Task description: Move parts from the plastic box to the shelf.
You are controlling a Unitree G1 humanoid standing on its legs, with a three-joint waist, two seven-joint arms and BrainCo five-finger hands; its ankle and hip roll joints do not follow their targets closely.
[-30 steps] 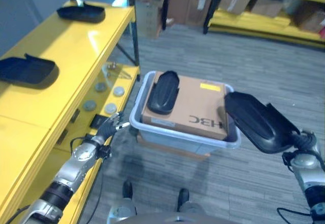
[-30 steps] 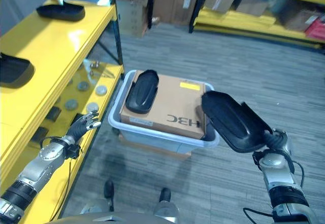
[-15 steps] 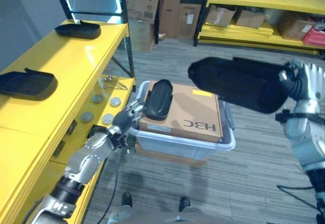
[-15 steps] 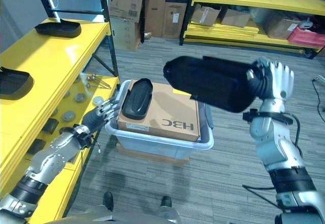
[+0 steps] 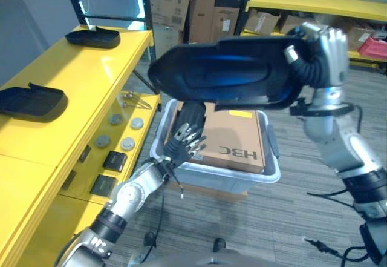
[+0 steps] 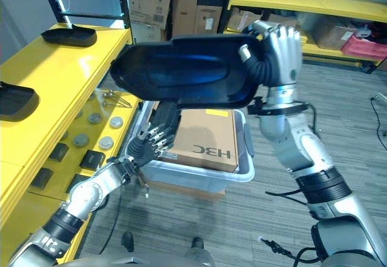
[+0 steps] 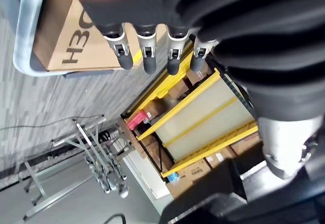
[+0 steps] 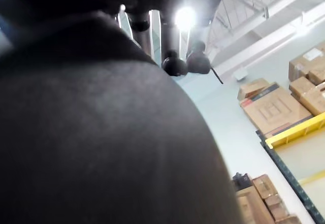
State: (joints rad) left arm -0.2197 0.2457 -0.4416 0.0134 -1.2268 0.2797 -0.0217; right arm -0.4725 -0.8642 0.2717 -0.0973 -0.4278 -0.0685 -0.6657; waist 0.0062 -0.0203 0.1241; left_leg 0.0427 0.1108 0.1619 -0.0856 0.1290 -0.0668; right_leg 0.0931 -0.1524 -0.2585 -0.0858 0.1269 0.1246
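My right hand (image 5: 321, 54) is shut on a large black moulded part (image 5: 224, 79) and holds it high and level above the plastic box (image 5: 270, 171). In the right wrist view that black part (image 8: 76, 142) lies right against the camera. A second black part (image 5: 192, 117) lies on the cardboard box (image 5: 236, 146) inside the plastic box. Low at the box's front left rim, my left hand (image 5: 184, 143) is open with fingers spread and holds nothing. Its straight fingers (image 7: 146, 56) show in the left wrist view, beside the box rim (image 7: 23, 46).
The yellow shelf (image 5: 78, 79) runs along the left and carries two black parts (image 5: 31, 100) (image 5: 92, 37). Its lower level (image 5: 115, 137) holds round metal pieces and small black blocks. Cardboard boxes (image 5: 202, 6) and yellow racks (image 5: 314, 3) stand at the back.
My right hand has swung the black part up and leftward, from beside the box to high over it. My left hand has moved right along the box's front and up.
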